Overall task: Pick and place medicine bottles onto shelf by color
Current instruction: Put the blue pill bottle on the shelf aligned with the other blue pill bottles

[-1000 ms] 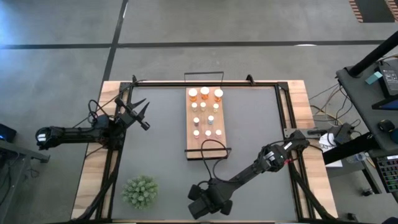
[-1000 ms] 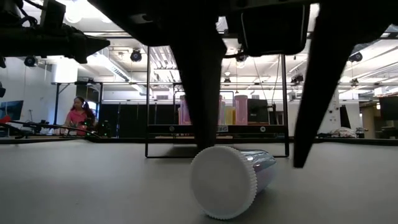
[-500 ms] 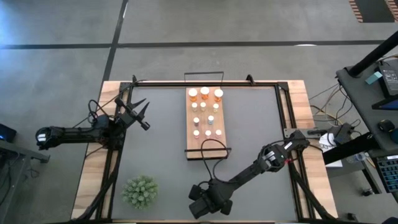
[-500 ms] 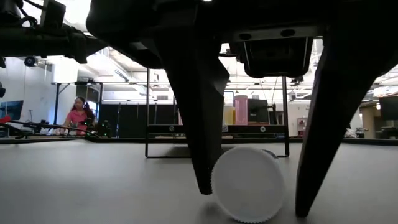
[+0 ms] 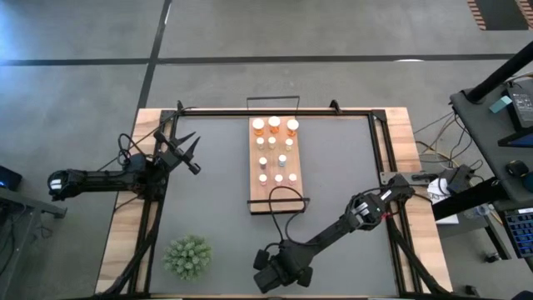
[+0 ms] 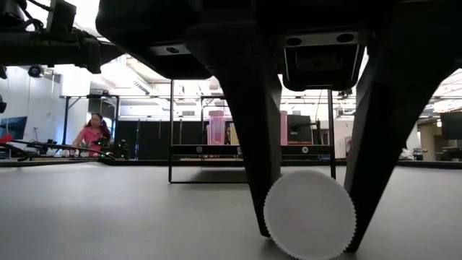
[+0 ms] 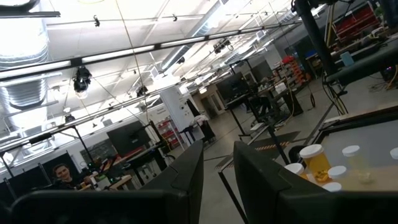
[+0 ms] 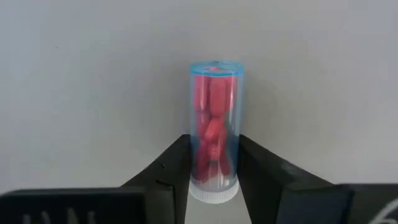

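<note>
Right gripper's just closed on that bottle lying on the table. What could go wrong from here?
1. The right gripper pinches the bottle only near its white cap; the long clear body sticks out past the fingers, so it may pivot or slip on lifting.
2. The bottle lies on its side; it must be turned upright before placing.
3. The shelf is already crowded with bottles, so placing could knock neighbours.

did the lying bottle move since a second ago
Yes. In the low view the bottle has shifted rightward against the shelf's black frame behind it, turning cap-on to the camera, and now sits between the right gripper's fingers.
</note>
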{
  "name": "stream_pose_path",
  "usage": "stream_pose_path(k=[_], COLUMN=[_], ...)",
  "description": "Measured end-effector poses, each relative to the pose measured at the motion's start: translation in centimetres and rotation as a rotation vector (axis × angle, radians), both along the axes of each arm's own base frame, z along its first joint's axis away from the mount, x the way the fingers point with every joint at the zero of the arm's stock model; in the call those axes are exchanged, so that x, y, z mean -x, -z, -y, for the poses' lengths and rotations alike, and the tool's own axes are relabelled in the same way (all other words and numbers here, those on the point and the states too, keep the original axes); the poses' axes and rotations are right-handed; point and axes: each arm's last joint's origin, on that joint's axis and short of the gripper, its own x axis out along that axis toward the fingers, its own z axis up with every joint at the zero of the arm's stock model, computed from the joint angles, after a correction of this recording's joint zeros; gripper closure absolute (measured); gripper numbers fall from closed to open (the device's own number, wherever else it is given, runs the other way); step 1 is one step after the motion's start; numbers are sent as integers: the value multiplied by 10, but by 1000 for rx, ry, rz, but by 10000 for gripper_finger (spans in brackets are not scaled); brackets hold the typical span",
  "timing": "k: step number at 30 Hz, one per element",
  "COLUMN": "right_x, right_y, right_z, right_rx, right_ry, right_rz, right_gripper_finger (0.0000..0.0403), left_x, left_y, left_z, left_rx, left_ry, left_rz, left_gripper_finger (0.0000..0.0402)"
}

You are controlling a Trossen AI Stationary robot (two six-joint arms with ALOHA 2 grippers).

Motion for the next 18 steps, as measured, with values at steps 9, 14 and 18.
stream_pose_path(k=[9, 14, 18], right_x=[9, 30, 58], right_y=[-19, -61, -97], right_z=[5, 9, 10], right_rx=[32, 87, 172], right_ry=[12, 47, 124], right_rz=[-34, -31, -41], right_gripper_finger=[303, 303, 303], left_x=[0, 0, 0], left_y=[0, 0, 0], left_z=[0, 0, 0], left_rx=[0, 0, 0], left_ry=[1, 0, 0], left_rz=[0, 0, 0], left_gripper_finger=[330, 330, 330])
